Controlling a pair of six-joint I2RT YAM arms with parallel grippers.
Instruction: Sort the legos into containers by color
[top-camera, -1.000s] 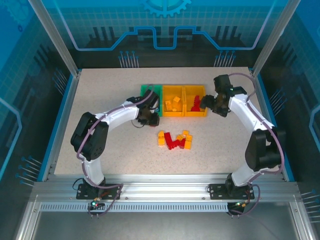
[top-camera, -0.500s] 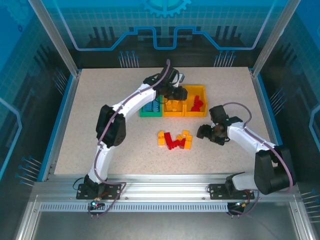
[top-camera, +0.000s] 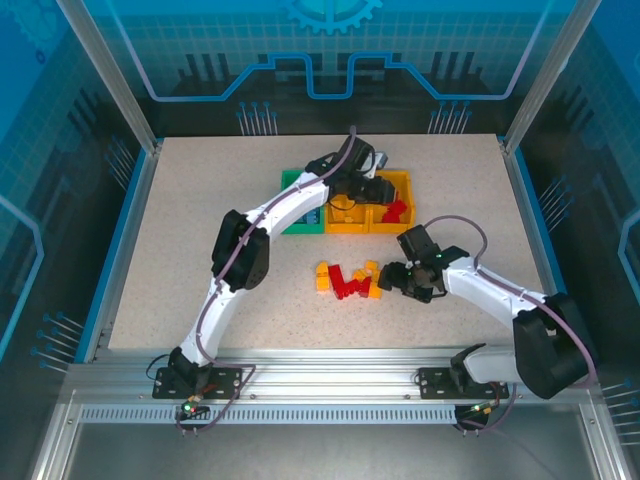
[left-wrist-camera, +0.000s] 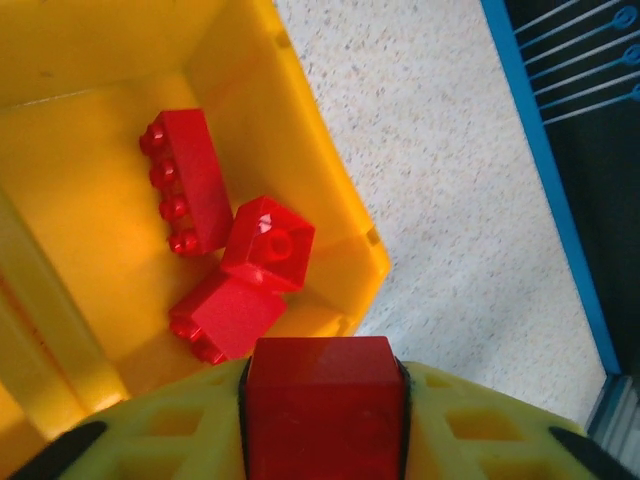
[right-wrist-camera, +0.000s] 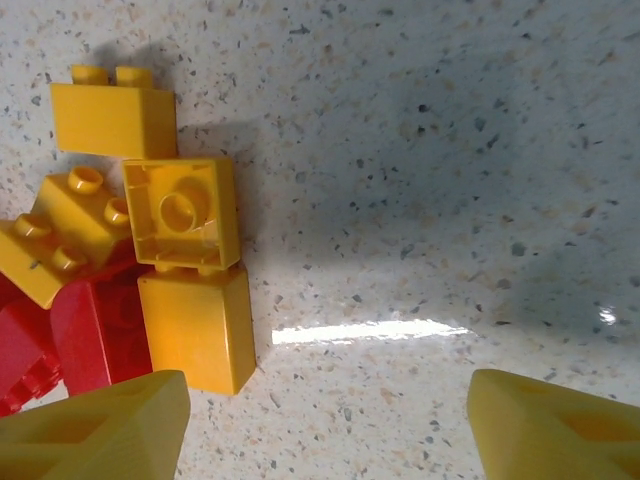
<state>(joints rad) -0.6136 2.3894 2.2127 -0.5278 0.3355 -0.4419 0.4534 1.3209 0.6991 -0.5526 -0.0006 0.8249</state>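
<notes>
My left gripper (top-camera: 385, 190) hangs over the right orange-yellow container (top-camera: 400, 180), shut on a red lego (left-wrist-camera: 322, 420) that fills the gap between its yellow fingers (left-wrist-camera: 150, 430). Three red legos (left-wrist-camera: 268, 243) lie in that container (left-wrist-camera: 300, 130) below it. A loose pile of red and yellow-orange legos (top-camera: 350, 280) sits on the table. My right gripper (top-camera: 388, 280) is low at the pile's right edge, open, with bare table between its fingertips (right-wrist-camera: 100, 430). A yellow lego (right-wrist-camera: 195, 325) lies just inside its left finger.
The three containers stand in a row: green (top-camera: 293, 182) on the left with blue legos, then the middle orange-yellow one (top-camera: 347, 220) with yellow legos. Open table (right-wrist-camera: 420, 200) lies to the right of the pile. The table's right edge (left-wrist-camera: 545, 170) lies well to the right of the right container.
My left arm swung from beside the green container up and over to the right one. My right gripper left the right container and came down to the pile's right edge.
</notes>
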